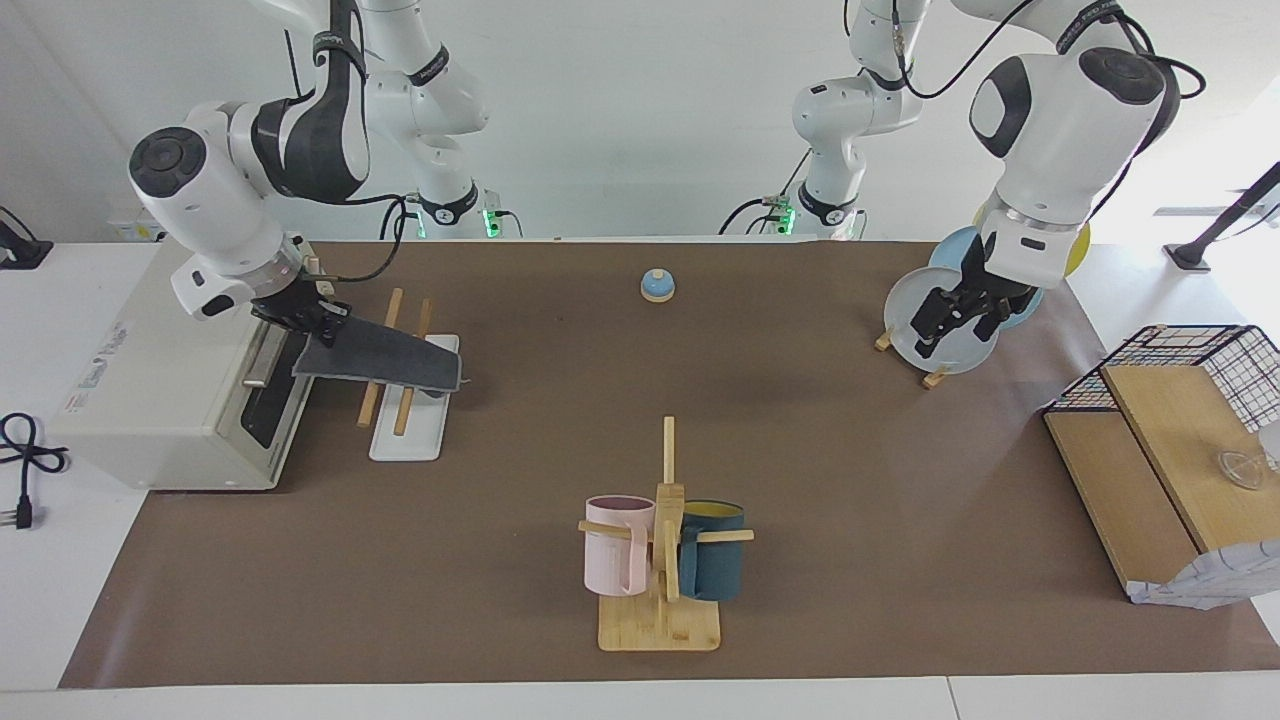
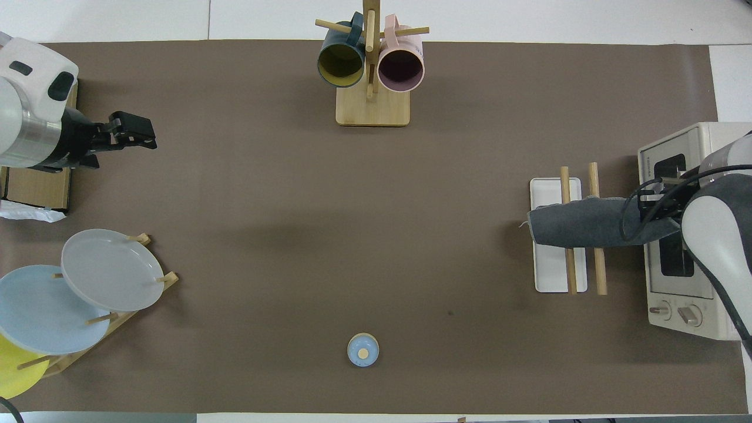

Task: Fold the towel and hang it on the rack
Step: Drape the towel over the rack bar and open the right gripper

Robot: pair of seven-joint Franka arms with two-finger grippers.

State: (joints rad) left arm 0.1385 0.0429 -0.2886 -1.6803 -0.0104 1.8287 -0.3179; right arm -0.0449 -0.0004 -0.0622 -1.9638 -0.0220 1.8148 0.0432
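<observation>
Draping soft grey towel (image 1: 385,358) over 2-rod rack (image 1: 410,420)

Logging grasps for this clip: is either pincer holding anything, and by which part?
The right pincer grips the towel by its end nearest the toaster oven, the rest draped across the rack. The left pincer holds nothing, over the mat beside the plates.

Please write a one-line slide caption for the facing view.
Right gripper lays the grey towel across the rack; left gripper moves empty.
</observation>
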